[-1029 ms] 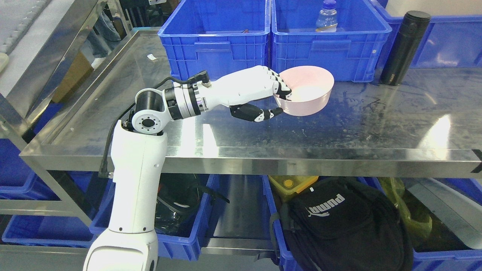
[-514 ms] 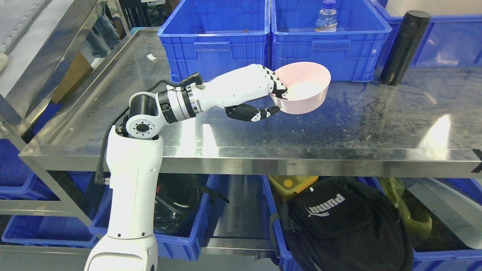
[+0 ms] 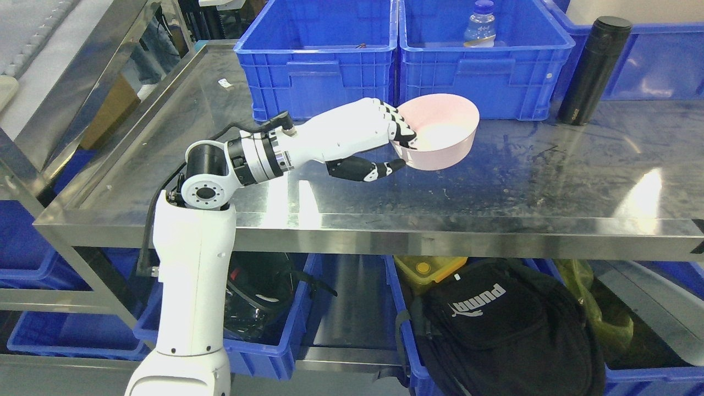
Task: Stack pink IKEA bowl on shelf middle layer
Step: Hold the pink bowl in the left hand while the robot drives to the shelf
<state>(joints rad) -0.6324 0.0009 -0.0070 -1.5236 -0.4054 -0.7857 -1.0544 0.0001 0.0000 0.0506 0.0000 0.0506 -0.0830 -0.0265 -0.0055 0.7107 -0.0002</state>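
The left hand [image 3: 385, 137] pinches the near rim of the pink bowl [image 3: 440, 132], fingers inside, thumb under the wall, over the steel shelf [image 3: 495, 187]; it looks light, rigid and smooth, so probably slippery; the rim is the sensible hold

Blue bins [image 3: 404, 60] wall off rear; black flask [image 3: 591, 63] right; shelf front [image 3: 550, 181] seemingly open.

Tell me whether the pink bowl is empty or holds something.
Empty. The pink bowl shows only its bare pale inside, mouth up and slightly tilted, with the left hand pinching its near rim above the shelf.
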